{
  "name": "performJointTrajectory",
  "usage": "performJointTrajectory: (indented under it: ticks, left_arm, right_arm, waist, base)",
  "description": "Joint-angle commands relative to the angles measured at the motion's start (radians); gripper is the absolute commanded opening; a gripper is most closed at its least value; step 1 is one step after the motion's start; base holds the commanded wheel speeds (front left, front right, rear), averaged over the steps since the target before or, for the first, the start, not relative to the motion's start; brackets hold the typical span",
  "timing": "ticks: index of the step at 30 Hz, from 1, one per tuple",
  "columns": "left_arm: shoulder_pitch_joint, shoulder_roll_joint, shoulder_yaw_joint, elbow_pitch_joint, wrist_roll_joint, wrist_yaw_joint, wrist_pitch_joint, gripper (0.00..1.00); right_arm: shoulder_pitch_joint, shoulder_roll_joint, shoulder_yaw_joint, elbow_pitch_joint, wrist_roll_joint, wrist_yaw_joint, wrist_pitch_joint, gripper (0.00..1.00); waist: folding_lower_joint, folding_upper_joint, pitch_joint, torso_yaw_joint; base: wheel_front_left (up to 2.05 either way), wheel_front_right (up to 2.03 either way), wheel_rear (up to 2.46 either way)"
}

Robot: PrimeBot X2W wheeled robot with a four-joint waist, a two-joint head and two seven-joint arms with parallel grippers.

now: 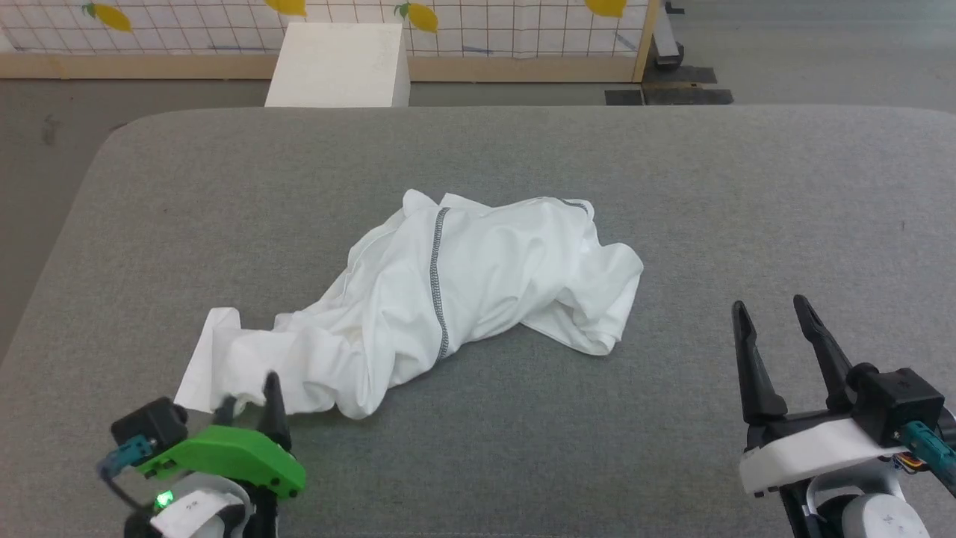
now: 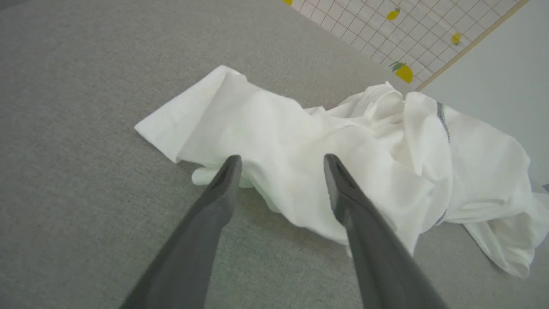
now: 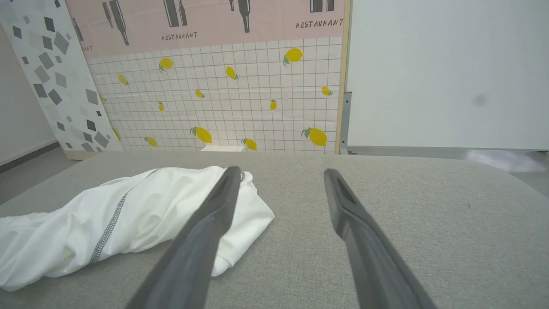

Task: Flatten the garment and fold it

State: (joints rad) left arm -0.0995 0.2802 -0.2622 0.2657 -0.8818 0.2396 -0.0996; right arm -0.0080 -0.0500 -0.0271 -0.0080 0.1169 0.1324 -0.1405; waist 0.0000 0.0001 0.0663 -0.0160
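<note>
Your left gripper [image 2: 281,161], jaws wide and empty, sits at the near-left sleeve end of the crumpled garment [image 1: 463,291], whose long axis runs far-right across the middle of the table [image 1: 523,149]; your right gripper [image 1: 771,305], equally wide, stands well apart.

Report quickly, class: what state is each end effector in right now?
Left end effector: open, gripping nothing, tips at the edge of the crumpled white thin-fabric shirt.
Right end effector: open, empty, over the grey fabric-covered table, clear of the shirt.
</note>
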Motion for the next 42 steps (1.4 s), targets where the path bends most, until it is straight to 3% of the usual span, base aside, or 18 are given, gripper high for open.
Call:
performJointTrajectory:
  ticks: [1,4,8,14,18,26,30,34,42]
  left_arm:
    - [0.006,0.005,0.015,-0.038,0.033,-0.002,-0.065,1.0]
    - [0.006,0.005,0.015,-0.105,0.103,-0.017,-0.139,1.0]
    - [-0.01,-0.018,0.025,-0.168,0.204,-0.05,-0.16,1.0]
    - [-0.023,-0.105,0.089,-0.254,0.356,-0.115,-0.162,1.0]
    - [-0.048,-0.171,0.134,-0.269,0.439,-0.183,-0.162,1.0]
    - [-0.127,-0.223,0.185,-0.289,0.5,-0.264,-0.162,1.0]
    - [-0.164,-0.229,0.198,-0.302,0.497,-0.281,-0.162,1.0]
    - [-0.184,-0.23,0.192,-0.318,0.46,-0.269,-0.162,1.0]
    - [-0.193,-0.23,0.187,-0.322,0.435,-0.257,-0.162,1.0]
  right_arm:
    - [0.004,0.0,-0.001,-0.005,0.001,-0.002,0.002,1.0]
    - [0.004,0.0,0.001,-0.008,-0.003,-0.002,0.004,1.0]
    - [-0.005,0.0,0.016,-0.009,-0.011,-0.002,0.017,1.0]
    - [-0.134,0.0,0.052,0.016,-0.023,-0.002,0.102,1.0]
    - [-0.373,0.0,0.054,0.136,-0.026,-0.002,0.25,1.0]
    - [-0.725,-0.026,0.019,0.438,-0.12,-0.002,0.458,1.0]
    - [-0.841,-0.064,0.016,0.568,-0.149,-0.002,0.559,1.0]
    - [-0.916,-0.085,0.053,0.679,-0.136,-0.002,0.665,1.0]
    - [-0.939,-0.122,0.22,0.797,-0.006,-0.002,0.928,1.0]
  waist:
    - [0.0,-0.0001,-0.001,0.004]
    - [0.0,-0.0001,-0.001,0.01]
    - [0.0,-0.0001,0.005,0.018]
    - [0.0,-0.0001,0.056,0.03]
    - [0.0,-0.0001,0.139,0.069]
    - [0.0,-0.0001,0.301,0.185]
    - [0.0,-0.0001,0.365,0.237]
    - [0.0,-0.0001,0.404,0.266]
    - [0.0,-0.0001,0.421,0.283]
  base:
    - [0.0,0.0,0.0]
    - [0.0,0.0,0.0]
    - [0.0,0.0,0.0]
    - [0.0,0.0,0.0]
    - [0.0,0.0,0.0]
    - [0.0,0.0,0.0]
    - [0.0,0.0,0.0]
    - [0.0,0.0,0.0]
    - [0.0,0.0,0.0]
